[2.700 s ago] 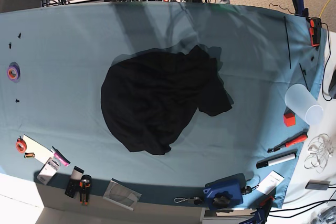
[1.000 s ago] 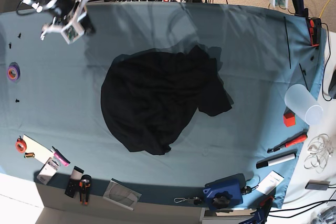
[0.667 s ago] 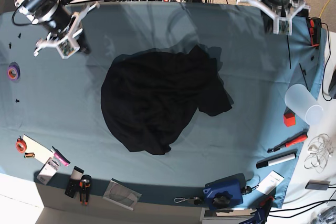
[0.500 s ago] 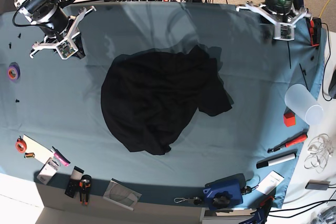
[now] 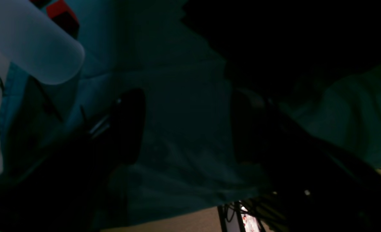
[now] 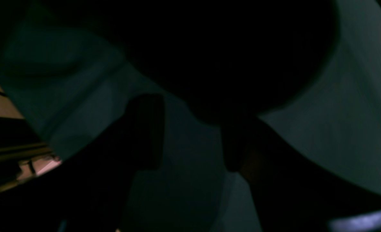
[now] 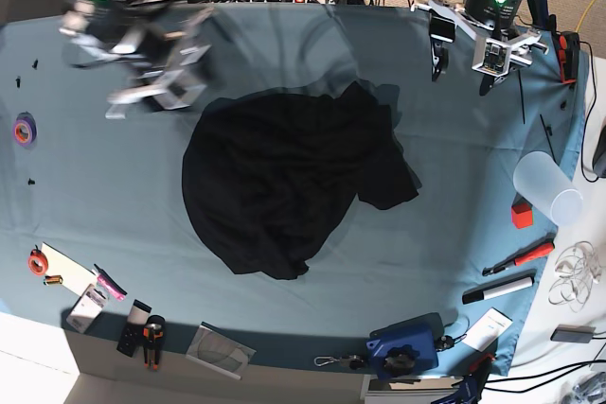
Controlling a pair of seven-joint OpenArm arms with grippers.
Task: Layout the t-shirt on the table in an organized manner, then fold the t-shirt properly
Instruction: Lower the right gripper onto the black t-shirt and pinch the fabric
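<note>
The black t-shirt (image 7: pixel 284 186) lies crumpled in a rounded heap mid-table, with no print showing. My left gripper (image 7: pixel 464 61) hovers open over the teal table (image 7: pixel 454 234) near the far right, a short way from the shirt's upper right corner. Its wrist view has both fingers (image 5: pixel 129 125) spread, bare cloth between them and the t-shirt (image 5: pixel 290 38) ahead. My right gripper (image 7: pixel 156 92) is motion-blurred just off the shirt's upper left edge. Its wrist view shows open fingers (image 6: pixel 145 132) with the t-shirt (image 6: pixel 225 48) just beyond the tips.
A translucent cup (image 7: pixel 547 188) lies on its side by a red block (image 7: pixel 522 215) at the right edge. Markers and a screwdriver (image 7: pixel 516 260) sit below them. Purple tape (image 7: pixel 25 129), orange tape (image 7: pixel 37 261) and small tools line the left and near edges.
Both arms have come in from the far corners toward the shirt, the right one sweeping rightward fast. Both sets of jaws have gone from shut to part open. The shirt has not moved.
</note>
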